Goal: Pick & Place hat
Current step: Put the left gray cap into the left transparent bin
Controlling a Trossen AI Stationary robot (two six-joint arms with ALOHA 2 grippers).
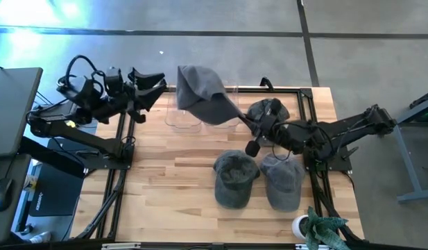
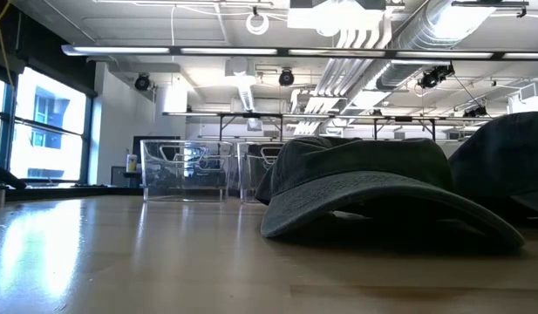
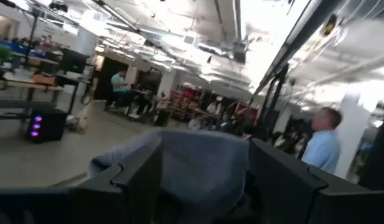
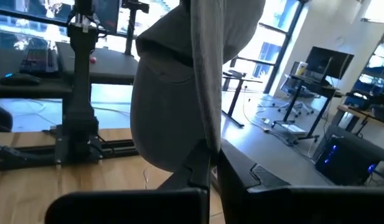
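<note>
A light grey hat (image 1: 200,92) hangs in the air over the clear bins (image 1: 193,117) at the table's far edge. My right gripper (image 1: 243,122) is shut on its right end; the right wrist view shows the hat (image 4: 170,106) bulging out past the shut fingers. My left gripper (image 1: 160,85) stands open just left of the hat, pointing at it, with a gap between them. In the left wrist view the hat (image 3: 192,165) shows beyond the two spread fingers (image 3: 132,180). My right gripper pinches a thin edge of the hat (image 4: 208,146) between its two fingers, coming level from the table's right. The hat stretches away from the fingers toward the left, lifted clear of the table and the bins.
Two dark grey hats (image 1: 236,178) (image 1: 283,182) lie brim-down on the table near the right front, seen close in the low view (image 2: 373,187). Another dark hat (image 1: 268,110) lies under the right arm. A small plant (image 1: 324,229) stands at the near right corner.
</note>
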